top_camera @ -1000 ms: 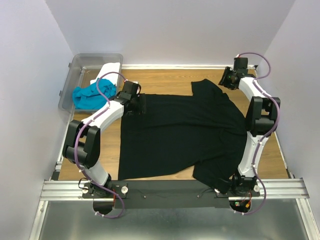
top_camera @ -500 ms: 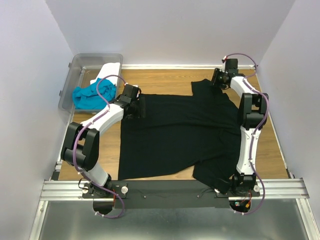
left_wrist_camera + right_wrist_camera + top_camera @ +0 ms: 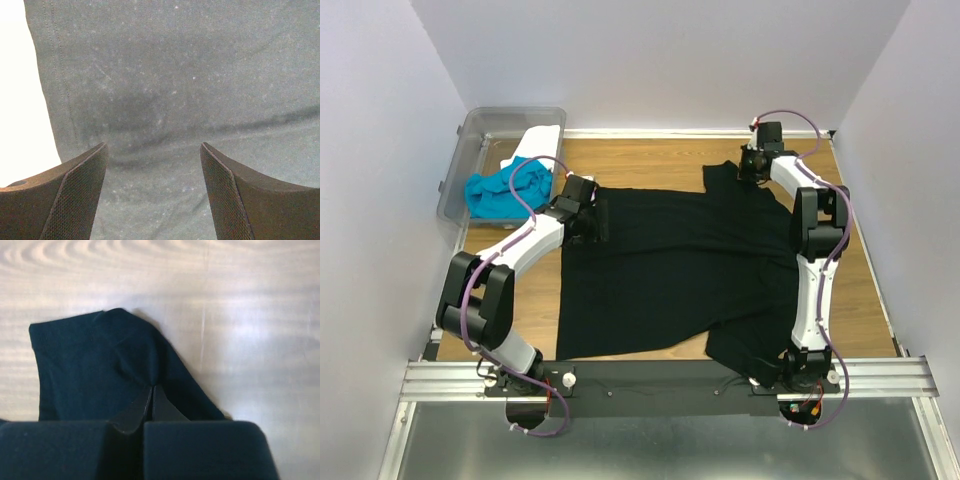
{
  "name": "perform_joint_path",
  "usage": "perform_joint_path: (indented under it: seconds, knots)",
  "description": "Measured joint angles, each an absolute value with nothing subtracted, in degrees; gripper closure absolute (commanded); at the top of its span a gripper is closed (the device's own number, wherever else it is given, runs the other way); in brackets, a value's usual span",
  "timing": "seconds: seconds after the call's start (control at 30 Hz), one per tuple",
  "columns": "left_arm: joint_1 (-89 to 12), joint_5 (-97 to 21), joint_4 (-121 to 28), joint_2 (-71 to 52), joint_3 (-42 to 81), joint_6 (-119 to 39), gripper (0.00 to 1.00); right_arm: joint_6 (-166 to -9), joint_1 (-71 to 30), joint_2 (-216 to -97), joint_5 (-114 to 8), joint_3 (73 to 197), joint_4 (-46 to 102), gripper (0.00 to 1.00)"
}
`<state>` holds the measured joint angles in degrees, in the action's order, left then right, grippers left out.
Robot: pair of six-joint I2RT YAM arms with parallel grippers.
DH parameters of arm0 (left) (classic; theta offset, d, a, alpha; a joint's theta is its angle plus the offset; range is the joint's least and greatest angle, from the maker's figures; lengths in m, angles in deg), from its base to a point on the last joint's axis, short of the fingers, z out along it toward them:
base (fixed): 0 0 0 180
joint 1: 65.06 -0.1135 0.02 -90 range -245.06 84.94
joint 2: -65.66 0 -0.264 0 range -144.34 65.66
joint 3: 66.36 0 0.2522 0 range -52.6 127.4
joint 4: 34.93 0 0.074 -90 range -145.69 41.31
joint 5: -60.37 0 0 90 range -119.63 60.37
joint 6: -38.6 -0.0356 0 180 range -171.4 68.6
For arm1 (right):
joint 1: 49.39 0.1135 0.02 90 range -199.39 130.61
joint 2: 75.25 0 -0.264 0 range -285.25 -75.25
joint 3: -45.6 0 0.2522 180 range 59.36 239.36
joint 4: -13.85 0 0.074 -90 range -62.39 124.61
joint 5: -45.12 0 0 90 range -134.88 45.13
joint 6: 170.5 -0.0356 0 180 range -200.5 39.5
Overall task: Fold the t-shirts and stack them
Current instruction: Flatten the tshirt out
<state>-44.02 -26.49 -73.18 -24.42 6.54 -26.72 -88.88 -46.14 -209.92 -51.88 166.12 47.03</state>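
Observation:
The large black t-shirt [image 3: 680, 260] lies spread flat on the wooden table. My left gripper [image 3: 600, 215] is open just above its far left corner; in the left wrist view [image 3: 152, 146] the cloth [image 3: 175, 75] fills the gap between the fingers. My right gripper [image 3: 747, 170] is shut on the far sleeve of the black shirt; the right wrist view shows its tips [image 3: 151, 386] pinching a pucker of the sleeve [image 3: 90, 370]. The turquoise-blue shirt [image 3: 500, 192] and the white shirt [image 3: 540, 138] lie bunched in the bin.
A clear plastic bin [image 3: 480, 130] stands at the far left corner of the table. Bare wood [image 3: 640, 160] shows beyond the shirt and along its left and right sides. White walls close in the back and sides.
My right gripper has moved left along the far edge onto the black shirt's sleeve. My left gripper has shifted only slightly over the shirt's corner.

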Motion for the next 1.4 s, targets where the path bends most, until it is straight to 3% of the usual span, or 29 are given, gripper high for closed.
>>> perform_joint_path:
  seconds: [0.07, 0.23, 0.33, 0.43, 0.67, 0.87, 1.1, 1.4]
  knots:
    - [-44.02, -26.34, -73.07, -24.09, 6.38, -26.67, 0.18, -87.92, -44.65, -206.93, -47.97, 163.15, 47.27, 0.97]
    - [-44.02, -25.97, -72.41, -23.5, 5.66, -26.39, 0.19, -86.85, -38.56, -197.99, -38.31, 155.72, 46.83, 0.76]
    - [-44.02, -25.95, -72.04, -23.48, 5.31, -26.3, 0.19, -86.43, -34.45, -193.14, -38.26, 149.88, 46.0, 0.59]
    - [-44.02, -25.92, -71.87, -23.2, 4.66, -26.3, 0.18, -86.45, -32.48, -190.12, -42.79, 144.42, 46.02, 0.49]
    - [-44.02, -25.9, -71.39, -22.3, 3.43, -26.3, 0.18, -85.34, -35.45, -189.18, -48.45, 142.26, 47.38, 0.49]
    - [-44.02, -25.9, -70.64, -22.3, 2.54, -26.3, 0.19, -83.77, -41.68, -190.29, -52.58, 149.88, 47.05, 0.48]
    - [-44.02, -25.9, -70.58, -22.3, 2.34, -26.32, 0.18, -80.64, -43.17, -199.28, -58.96, 160.13, 45.65, 0.51]
    - [-44.02, -25.9, -70.64, -22.32, 2.34, -26.32, 0.18, -80.36, -44.5, -206.69, -66.44, 162.28, 46.81, 0.52]
